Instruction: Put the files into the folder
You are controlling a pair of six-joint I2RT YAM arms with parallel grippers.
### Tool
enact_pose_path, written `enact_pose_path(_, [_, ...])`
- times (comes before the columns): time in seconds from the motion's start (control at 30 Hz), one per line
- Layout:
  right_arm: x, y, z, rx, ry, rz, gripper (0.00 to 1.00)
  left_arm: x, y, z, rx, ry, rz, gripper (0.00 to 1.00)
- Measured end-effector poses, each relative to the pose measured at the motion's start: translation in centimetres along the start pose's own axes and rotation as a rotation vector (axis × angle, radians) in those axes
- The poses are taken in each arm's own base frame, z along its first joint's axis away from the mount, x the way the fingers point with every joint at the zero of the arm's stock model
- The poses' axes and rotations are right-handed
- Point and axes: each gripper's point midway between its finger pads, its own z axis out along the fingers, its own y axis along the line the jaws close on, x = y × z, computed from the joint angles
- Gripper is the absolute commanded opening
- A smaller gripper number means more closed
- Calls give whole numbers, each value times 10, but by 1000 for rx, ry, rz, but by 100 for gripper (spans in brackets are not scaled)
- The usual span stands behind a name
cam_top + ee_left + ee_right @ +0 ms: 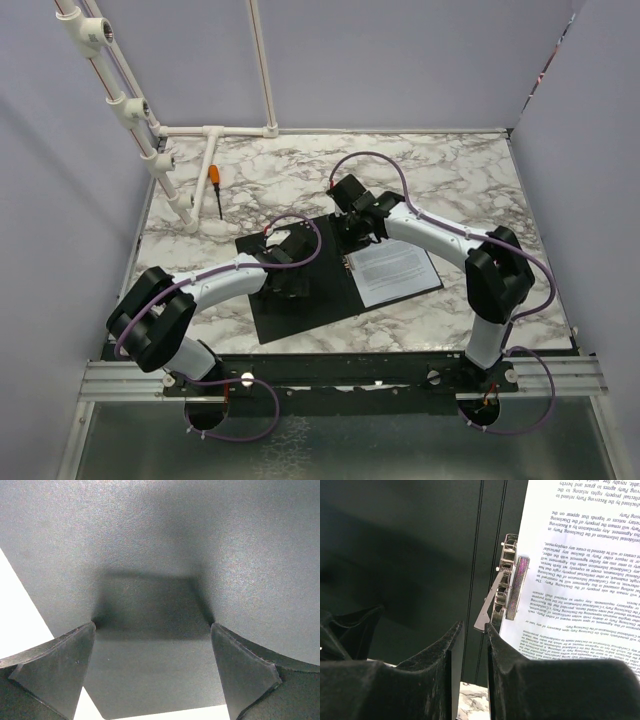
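- The folder is laid open, black side up, in the middle of the table.
- The files are laid on its right flap, with their left edge at the spine clip.
- The left gripper is spread wide and holds nothing. Its fingers are set down on the left flap, apparently to keep it flat.
- The right gripper is placed at the far part of the spine, with its jaws drawn almost together and only a slit left between them.
- The clip's lever is seen raised, its tip right at that slit. Whether it is pinched or only touched cannot be told.
- The step in hand is judged to be the working of the clip, since the sheets are already placed inside.
- For the next move, the sheet edges must be seated under the clip bar.
- The lever must then be pressed down while the left flap is kept pinned, so that the folder is not dragged.
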Motion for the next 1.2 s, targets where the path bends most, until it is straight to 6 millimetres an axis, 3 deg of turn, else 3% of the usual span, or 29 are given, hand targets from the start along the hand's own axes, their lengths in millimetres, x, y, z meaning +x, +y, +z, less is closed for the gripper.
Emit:
enact_pose_path(0.53, [7,-8,4,60,21,-10,19,0,-1,0,-1,-1,-8,99])
enact_pose_path(0.8, [9,-6,4,63,25,-19,1,0,-1,1,0,-2,-10,99])
enact_pose_path(1.2, [15,-11,5,79,42,-27,1,0,-2,1,2,-2,-13,99])
